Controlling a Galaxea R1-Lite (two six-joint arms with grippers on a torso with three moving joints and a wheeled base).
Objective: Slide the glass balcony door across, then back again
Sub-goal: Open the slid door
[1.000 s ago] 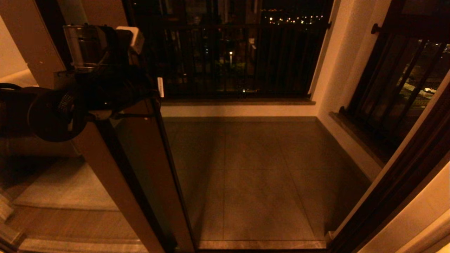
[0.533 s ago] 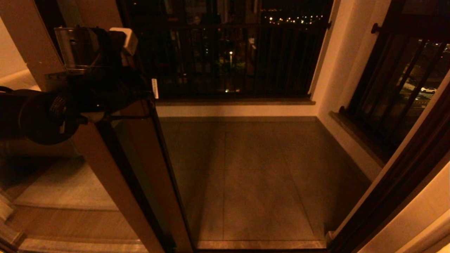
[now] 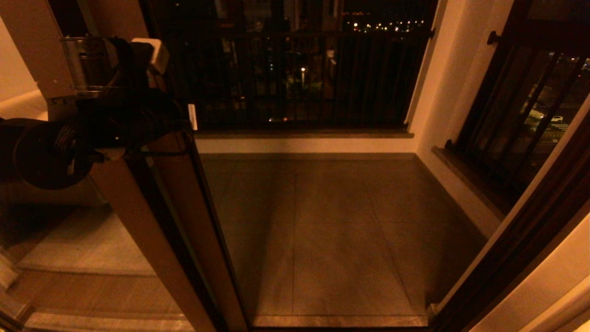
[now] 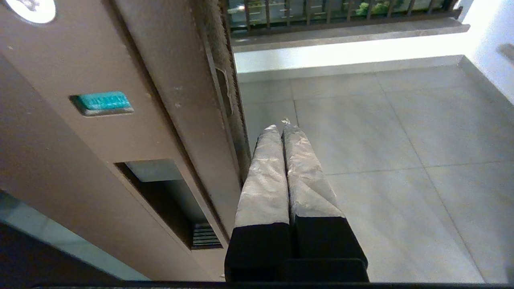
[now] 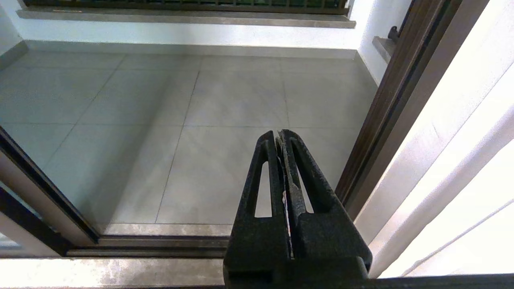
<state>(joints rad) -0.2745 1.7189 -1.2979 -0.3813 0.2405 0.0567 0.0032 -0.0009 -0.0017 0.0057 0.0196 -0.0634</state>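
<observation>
The glass balcony door stands at the left of the head view, its dark brown stile running down to the floor track. My left arm is raised against that stile. In the left wrist view my left gripper is shut with nothing between its fingers, and its side lies along the door's outer edge, next to the recessed dark handle. My right gripper is shut and empty, hanging over the tiles near the right jamb. It does not show in the head view.
The tiled balcony floor lies open through the doorway. A black barred railing closes the far side, with another railing on the right. The dark right jamb and the floor track bound the opening.
The door's stile and my left arm have moved together to the left, and the opening onto the balcony has grown wider.
</observation>
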